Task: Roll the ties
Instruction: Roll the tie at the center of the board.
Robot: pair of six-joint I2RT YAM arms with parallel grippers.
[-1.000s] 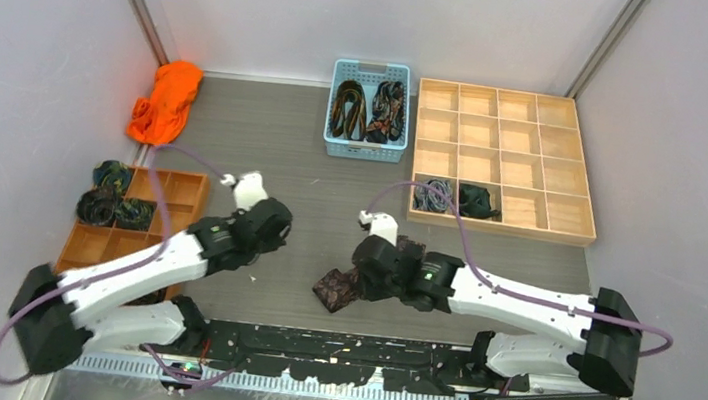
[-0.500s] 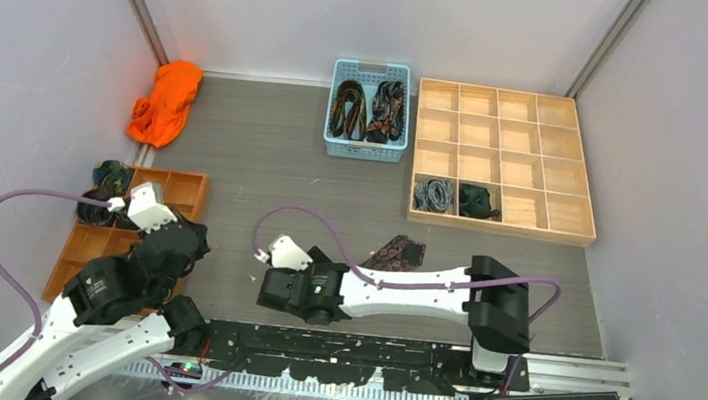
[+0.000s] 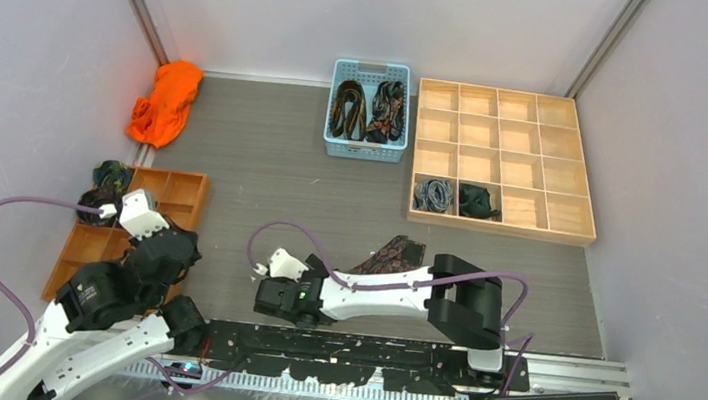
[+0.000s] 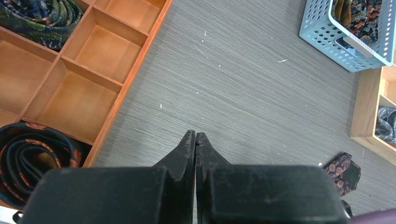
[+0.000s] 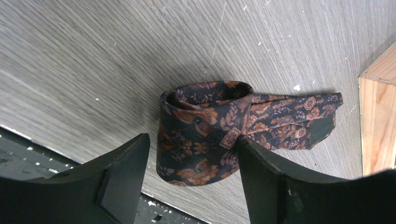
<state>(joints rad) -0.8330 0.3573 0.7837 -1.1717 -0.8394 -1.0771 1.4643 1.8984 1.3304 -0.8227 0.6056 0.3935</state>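
Note:
A brown-maroon paisley tie (image 3: 392, 253) lies on the grey table as a loose coil with a short tail, partly behind my right arm. In the right wrist view the coil (image 5: 205, 126) shows between the wide-apart fingers of my right gripper (image 5: 192, 140), resting on the table with a gap on its left side. That gripper (image 3: 265, 298) is low, near the front rail. My left gripper (image 4: 195, 134) is shut on nothing above bare table beside the orange tray (image 4: 122, 91); the same tie (image 4: 343, 168) lies to its right. From above, the left gripper (image 3: 186, 241) is at the front left.
A blue basket (image 3: 332, 107) at the back holds unrolled ties (image 3: 368, 111). The wooden grid tray (image 3: 506, 157) holds a grey coil (image 3: 434, 194) and a green coil (image 3: 476, 201). The orange tray (image 3: 179, 202) holds more coils (image 3: 98, 203). An orange cloth (image 3: 165, 103) lies back left.
My right gripper has opened and let go of the paisley tie, which still lies about where it was. Both arms have drawn back toward the near edge, the left one raised beside the orange tray.

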